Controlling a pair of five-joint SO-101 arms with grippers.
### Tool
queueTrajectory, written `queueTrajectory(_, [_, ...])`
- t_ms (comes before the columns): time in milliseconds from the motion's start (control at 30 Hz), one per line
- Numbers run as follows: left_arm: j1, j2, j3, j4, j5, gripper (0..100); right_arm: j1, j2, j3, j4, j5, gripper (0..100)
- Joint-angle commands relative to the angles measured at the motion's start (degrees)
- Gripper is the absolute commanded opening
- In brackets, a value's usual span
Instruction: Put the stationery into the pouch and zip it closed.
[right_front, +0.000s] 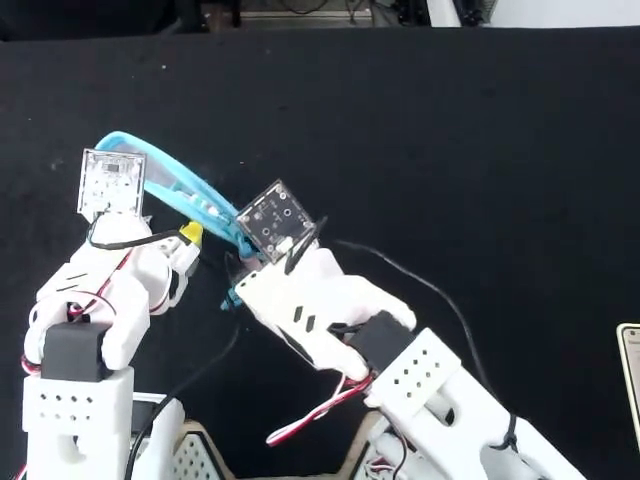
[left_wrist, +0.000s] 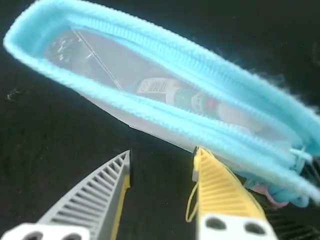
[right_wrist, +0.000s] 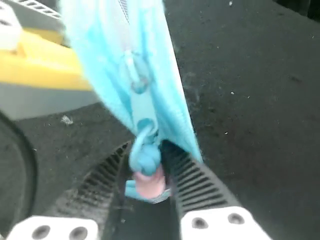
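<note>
Black table (right_front: 480, 120) beneath.

Pouch (right_front: 172, 180), pale blue with a clear wall, between the two grippers. Long axis diagonal in the high view, from the far end beside the left arm (right_front: 100, 300) to the near end at the right gripper (right_wrist: 147, 150). Mouth gaping along most of its length and facing the left wrist camera; zip end pointing toward the right gripper. Resting on the table or lifted off it: cannot tell.

Left gripper (left_wrist: 161, 154) just beside the pouch's lower edge, jaws apart, yellow fingertip (left_wrist: 202, 160) touching the fabric but pinching nothing.

Right gripper clamped on the pull (right_wrist: 146, 182), below the slider (right_wrist: 136, 75).

Stationery (left_wrist: 170, 94) lodged inside, seen through the clear wall.

Likely hazards:
- With no counter-hold from the left, whole pouch dragged along rather than zipped.
- Small rounded pull slipping from the jaws under a sideways tug.
- Fuzzy edging snagged in the slider.
- Contents tipped out through the open mouth if tilted.
</note>
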Motion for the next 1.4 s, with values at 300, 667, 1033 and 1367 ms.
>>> queueTrajectory(300, [0.7, -0.7, -3.8, -0.4, 0.7, 21, 6.6, -3.3, -26.2, 25.2, 12.1, 1.0])
queueTrajectory(667, [7.9, -4.1, -9.1, 11.8, 0.7, 21, 6.6, 2.4, -28.2, 10.3, 12.2, 1.0])
queueTrajectory(1033, [13.0, -14.6, -2.7, 9.3, 0.7, 24, 6.6, 3.1, -28.2, 10.5, 12.2, 1.0])
queueTrajectory(1367, [7.5, -14.9, 2.8, 3.8, 0.8, 25, 6.6, 3.4, -27.7, 10.4, 12.2, 1.1])
